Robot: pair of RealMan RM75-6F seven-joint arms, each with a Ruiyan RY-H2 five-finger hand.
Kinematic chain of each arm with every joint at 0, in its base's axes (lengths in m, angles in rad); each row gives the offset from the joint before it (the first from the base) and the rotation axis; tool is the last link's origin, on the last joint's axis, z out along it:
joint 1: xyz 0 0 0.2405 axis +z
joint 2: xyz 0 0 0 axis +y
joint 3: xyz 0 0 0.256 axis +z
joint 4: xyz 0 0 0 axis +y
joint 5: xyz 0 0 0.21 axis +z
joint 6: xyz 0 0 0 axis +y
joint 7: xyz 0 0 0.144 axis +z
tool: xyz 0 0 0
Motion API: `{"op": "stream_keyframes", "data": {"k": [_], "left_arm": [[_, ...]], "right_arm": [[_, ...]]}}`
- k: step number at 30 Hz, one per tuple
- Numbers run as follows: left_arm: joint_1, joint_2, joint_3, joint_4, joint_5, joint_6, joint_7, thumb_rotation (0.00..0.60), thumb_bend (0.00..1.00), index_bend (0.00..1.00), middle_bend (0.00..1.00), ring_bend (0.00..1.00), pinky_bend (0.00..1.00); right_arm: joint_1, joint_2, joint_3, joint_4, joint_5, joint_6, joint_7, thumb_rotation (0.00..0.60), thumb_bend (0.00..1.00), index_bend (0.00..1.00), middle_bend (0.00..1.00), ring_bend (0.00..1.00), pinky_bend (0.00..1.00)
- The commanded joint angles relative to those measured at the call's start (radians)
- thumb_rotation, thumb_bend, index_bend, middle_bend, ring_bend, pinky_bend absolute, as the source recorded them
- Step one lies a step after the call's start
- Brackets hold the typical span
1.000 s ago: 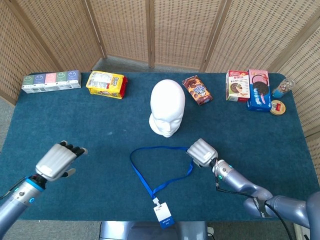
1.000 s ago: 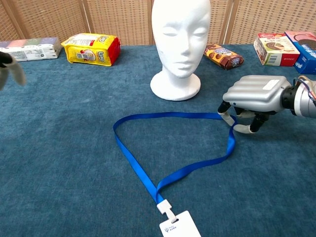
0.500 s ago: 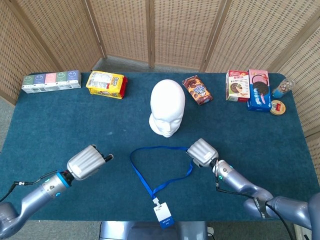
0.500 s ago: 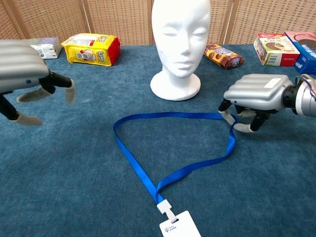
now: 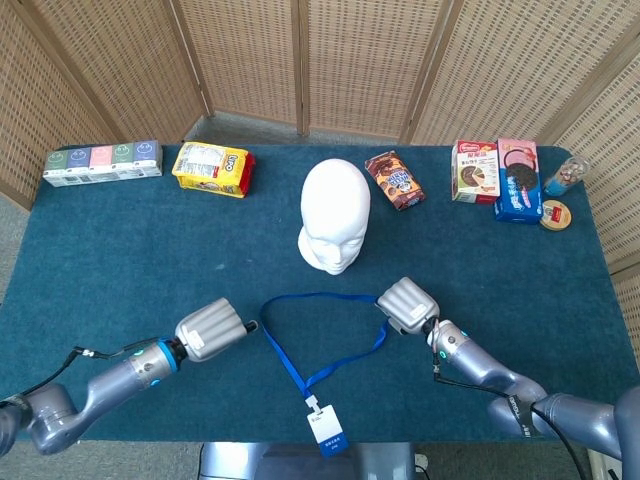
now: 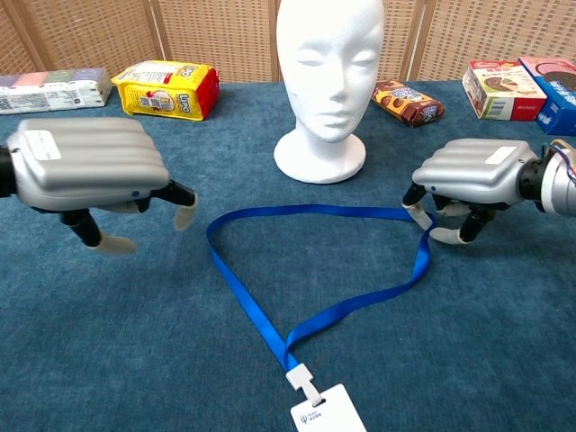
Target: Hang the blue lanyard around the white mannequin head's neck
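The blue lanyard [image 5: 320,295] [image 6: 315,211] lies as a flat loop on the blue table, in front of the upright white mannequin head [image 5: 335,215] [image 6: 328,81]. Its white badge [image 5: 329,430] [image 6: 328,414] lies near the front edge. My right hand [image 5: 407,305] [image 6: 472,175] sits over the loop's right corner, where a finger and the thumb pinch the strap. My left hand [image 5: 212,328] [image 6: 90,171] hovers palm down just left of the loop's left corner. It holds nothing, and its fingers hang apart, close to the strap without touching it.
Along the back lie a row of small cartons [image 5: 102,162], a yellow snack bag [image 5: 212,168], a brown cookie pack [image 5: 395,180] and several boxes [image 5: 500,175] with a small bottle [image 5: 565,178]. A wicker screen stands behind the table.
My left hand has swept in from the far left towards the loop's left corner and now hangs beside it. The right hand and the lanyard have stayed put.
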Motion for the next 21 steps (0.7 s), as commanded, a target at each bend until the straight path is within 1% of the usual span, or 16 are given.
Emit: {"op": "stream_keyframes", "data": {"k": [1, 11, 13, 17, 21], "left_arm": [[-0.021, -0.022, -0.007, 0.001, -0.022, -0.024, 0.02, 0.6, 0.28, 0.39, 0.99, 1.0, 1.0], [-0.059, -0.082, -0.01, 0.035, -0.067, -0.061, 0.042, 0.6, 0.28, 0.4, 1.0, 1.0, 1.0], [-0.067, -0.099, -0.009, 0.049, -0.074, -0.064, 0.039, 0.6, 0.28, 0.41, 1.0, 1.0, 1.0], [-0.085, -0.132, -0.012, 0.081, -0.091, -0.073, 0.028, 0.6, 0.29, 0.47, 1.0, 1.0, 1.0], [-0.108, -0.181, -0.016, 0.13, -0.107, -0.084, 0.012, 0.6, 0.28, 0.48, 1.0, 1.0, 1.0]], "right_arm": [[-0.001, -0.001, 0.0, 0.003, -0.001, 0.0, 0.004, 0.55, 0.55, 0.64, 0.99, 1.0, 1.0], [-0.003, -0.005, 0.0, 0.019, 0.0, -0.002, 0.017, 0.55, 0.55, 0.65, 0.99, 1.0, 1.0], [-0.003, -0.007, 0.0, 0.024, 0.0, -0.004, 0.02, 0.551, 0.55, 0.65, 0.99, 1.0, 1.0], [-0.003, -0.014, 0.001, 0.035, 0.002, -0.009, 0.023, 0.549, 0.55, 0.65, 0.99, 1.0, 1.0], [0.0, -0.026, 0.002, 0.053, 0.003, -0.016, 0.031, 0.552, 0.55, 0.65, 0.99, 1.0, 1.0]]}}
